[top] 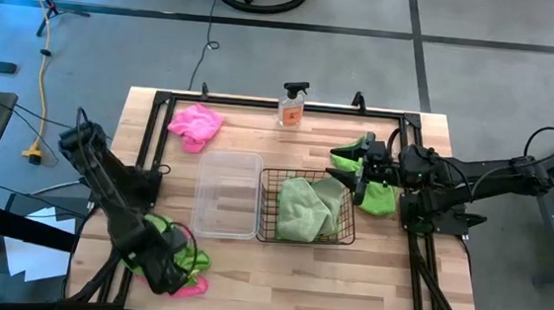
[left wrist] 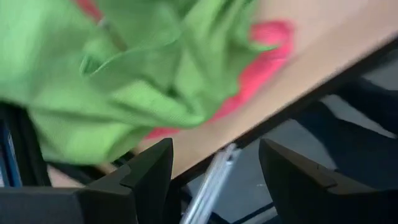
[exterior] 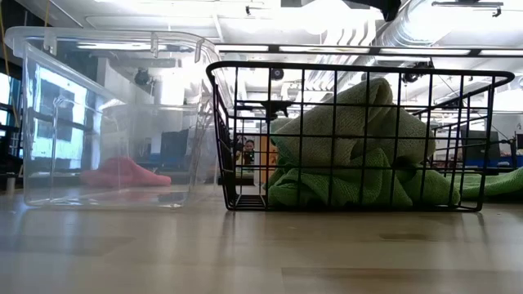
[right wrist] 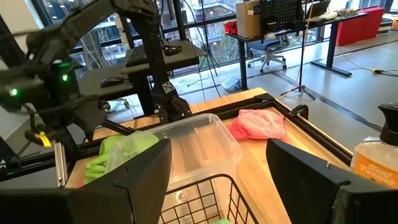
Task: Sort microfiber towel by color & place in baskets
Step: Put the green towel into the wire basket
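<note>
The clear plastic tub (top: pixel 226 193) (exterior: pixel 106 122) (right wrist: pixel 193 140) and the black wire basket (top: pixel 265 206) (exterior: pixel 225 139) stand side by side mid-table. The basket holds green towels (top: pixel 304 209) (exterior: pixel 351 155). A pink towel (top: pixel 195 124) (right wrist: pixel 258 123) lies crumpled at the far left. A green towel (top: pixel 167 234) (left wrist: pixel 124 81) lies over a pink one (top: pixel 195 285) (left wrist: pixel 264 59) at the near left corner. My left gripper (top: pixel 171 273) (left wrist: pixel 214 180) is open above that pile, at the table's edge. My right gripper (top: pixel 362 179) (right wrist: pixel 217 186) is open high above the basket's right rim and the green towel (top: pixel 381 198) on the table.
A small spray bottle (top: pixel 293 105) (right wrist: pixel 376 155) stands at the table's far edge. A black frame rail (top: pixel 261 102) runs round the tabletop. Bare wood lies in front of the tub and basket.
</note>
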Controlling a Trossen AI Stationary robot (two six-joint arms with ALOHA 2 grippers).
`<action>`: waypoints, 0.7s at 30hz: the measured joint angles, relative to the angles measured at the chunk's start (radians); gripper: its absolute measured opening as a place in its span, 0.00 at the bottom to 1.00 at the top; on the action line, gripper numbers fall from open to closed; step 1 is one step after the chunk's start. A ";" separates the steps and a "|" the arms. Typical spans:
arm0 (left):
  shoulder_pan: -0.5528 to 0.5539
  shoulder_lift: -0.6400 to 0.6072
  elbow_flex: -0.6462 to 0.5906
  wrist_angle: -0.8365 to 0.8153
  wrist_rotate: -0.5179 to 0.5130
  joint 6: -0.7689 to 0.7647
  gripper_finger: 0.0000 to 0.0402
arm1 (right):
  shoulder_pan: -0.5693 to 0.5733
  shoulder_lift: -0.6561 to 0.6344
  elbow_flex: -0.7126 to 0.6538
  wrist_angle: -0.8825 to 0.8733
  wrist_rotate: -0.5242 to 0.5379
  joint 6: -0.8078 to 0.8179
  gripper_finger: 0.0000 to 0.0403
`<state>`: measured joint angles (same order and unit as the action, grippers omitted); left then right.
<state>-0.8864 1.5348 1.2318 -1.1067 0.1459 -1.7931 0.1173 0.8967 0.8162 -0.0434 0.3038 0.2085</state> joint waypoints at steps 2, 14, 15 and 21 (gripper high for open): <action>-0.011 0.029 -0.009 0.001 0.011 -0.042 0.56 | 0.000 0.000 0.000 -0.005 0.000 0.000 0.64; -0.025 0.087 -0.128 0.006 0.057 -0.082 0.56 | 0.000 0.000 0.000 -0.021 0.000 0.000 0.64; -0.025 0.087 -0.140 0.010 0.057 -0.083 0.56 | 0.000 0.000 0.000 -0.021 0.000 0.000 0.64; -0.023 0.087 -0.201 0.042 0.055 -0.088 0.56 | 0.000 0.000 0.000 -0.022 0.000 0.000 0.64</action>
<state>-0.9092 1.6218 1.0305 -1.0646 0.2009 -1.8815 0.1177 0.8967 0.8162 -0.0659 0.3038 0.2088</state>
